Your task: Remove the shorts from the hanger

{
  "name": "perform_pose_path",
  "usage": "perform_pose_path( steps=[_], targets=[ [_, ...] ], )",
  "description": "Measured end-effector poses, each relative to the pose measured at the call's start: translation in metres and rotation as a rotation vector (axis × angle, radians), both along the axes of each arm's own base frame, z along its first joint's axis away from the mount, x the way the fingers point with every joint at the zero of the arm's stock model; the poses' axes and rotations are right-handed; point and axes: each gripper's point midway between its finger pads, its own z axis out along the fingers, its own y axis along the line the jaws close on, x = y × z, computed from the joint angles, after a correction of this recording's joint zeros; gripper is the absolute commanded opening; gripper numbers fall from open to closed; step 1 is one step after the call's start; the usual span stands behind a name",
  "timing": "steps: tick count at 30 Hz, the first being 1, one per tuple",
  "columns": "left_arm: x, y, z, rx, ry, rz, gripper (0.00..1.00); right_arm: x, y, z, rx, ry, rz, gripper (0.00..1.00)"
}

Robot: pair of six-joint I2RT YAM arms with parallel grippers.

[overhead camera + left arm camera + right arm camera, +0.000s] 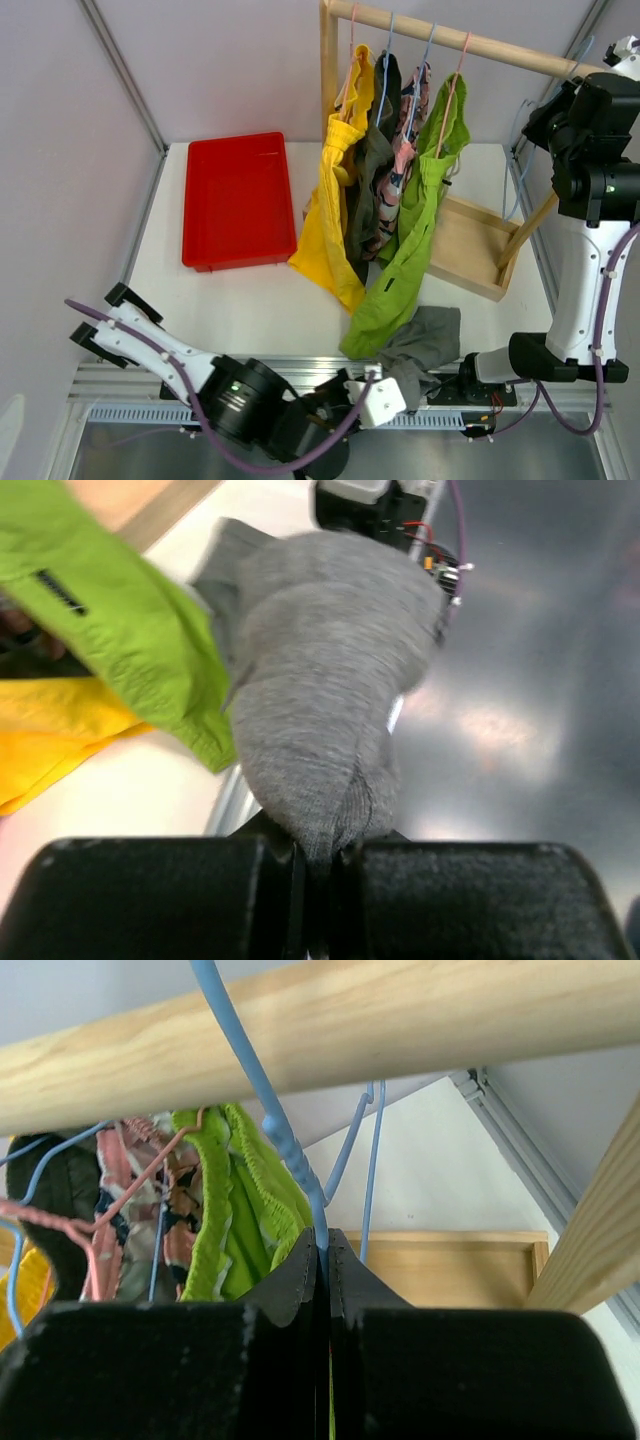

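Note:
Yellow shorts (335, 215), dark olive shorts (372, 170), floral shorts (410, 130) and lime green shorts (415, 250) hang on hangers from the wooden rod (470, 42). The lime pair trails onto the table. The grey shorts (425, 345) hang from my left gripper, off the rack, over the table's near edge. My left gripper (400, 385) is shut on a bunched end of them, as the left wrist view (320, 855) shows with the grey cloth (320, 680) between the jaws. My right gripper (542, 112) is raised at the rod's right end, shut (325, 1245) on a bare blue hanger (290, 1150).
A red tray (238, 200) sits at the back left of the table. The rack's wooden base tray (470, 250) lies under the rod, with a slanted wooden brace (528, 230) at the right. The right arm's base (540, 360) stands close beside the grey shorts.

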Motion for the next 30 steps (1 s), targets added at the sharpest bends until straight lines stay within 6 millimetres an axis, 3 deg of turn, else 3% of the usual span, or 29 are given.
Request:
perform_pose_path(
  steps=[4,9,13,16,17,19,20,25,30],
  targets=[
    [0.019,0.035,0.022,-0.005,-0.015,0.076,0.0,0.01,-0.011,-0.01,0.002,0.002,-0.027,0.0],
    [0.058,0.075,0.055,-0.043,-0.059,0.198,0.0,0.009,-0.012,-0.04,0.009,0.04,-0.015,0.0],
    [0.091,0.099,0.092,-0.134,-0.063,0.293,0.0,-0.001,-0.014,-0.043,0.013,-0.003,-0.012,0.0],
    [0.123,0.124,0.109,-0.164,-0.094,0.37,0.0,-0.012,-0.013,-0.043,0.015,-0.031,-0.002,0.01],
    [0.133,0.132,0.113,-0.167,-0.109,0.39,0.0,-0.015,-0.011,-0.044,0.015,-0.036,0.004,0.08],
    [0.154,0.15,0.123,-0.174,-0.147,0.441,0.0,-0.023,-0.009,-0.042,0.022,-0.053,0.012,0.62],
    [0.163,0.158,0.129,-0.184,-0.162,0.467,0.0,-0.027,-0.008,-0.044,0.025,-0.049,0.015,0.99],
    [0.215,0.204,0.164,-0.218,-0.289,0.639,0.0,-0.046,-0.007,-0.063,0.02,0.005,0.019,0.99],
    [0.249,0.246,0.205,-0.261,-0.42,0.802,0.0,-0.054,-0.006,-0.072,0.022,0.023,0.02,0.99]
  ],
)
